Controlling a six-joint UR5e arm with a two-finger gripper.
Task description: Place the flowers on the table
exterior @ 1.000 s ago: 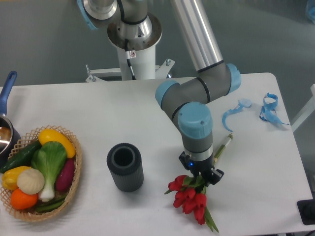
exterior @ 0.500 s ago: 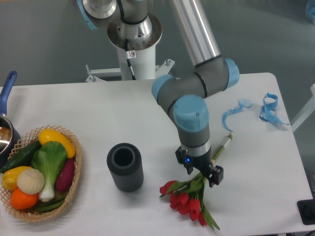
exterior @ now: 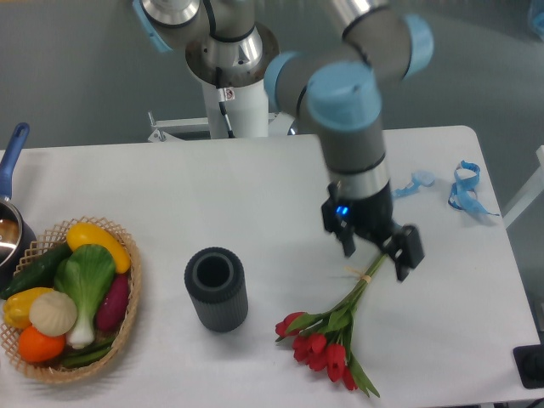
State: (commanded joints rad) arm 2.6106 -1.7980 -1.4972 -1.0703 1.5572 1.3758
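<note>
- At the far left a blue-handled pot (exterior: 10, 217) is cut off by the frame edge, so I can make out little of it.
- Next to it sits the wicker basket (exterior: 127, 293) of vegetables, with nothing of mine near it.
- The dark ribbed vase (exterior: 216, 288) stands upright on the table (exterior: 170, 187), apart from the blooms to its right.
- The flowers (exterior: 327, 344) lie flat on the table, red heads toward the front edge and stems running up and to the right to a thin band just under my tool.
- I judge them light, soft and easily bruised; the petals and leaves would crush, so the place to take hold is the tied stems near the band, where the bunch is stiffest.
- My tool (exterior: 376, 248) hangs above the stem ends with its fingers spread wide and nothing between them.
- From this angle I cannot tell how far above the stems it sits; the tips of the stems are partly hidden behind it.
- On the right, blue ribbon scraps (exterior: 466, 189) lie loose near the table's far corner; one piece is half hidden by my arm.
</note>
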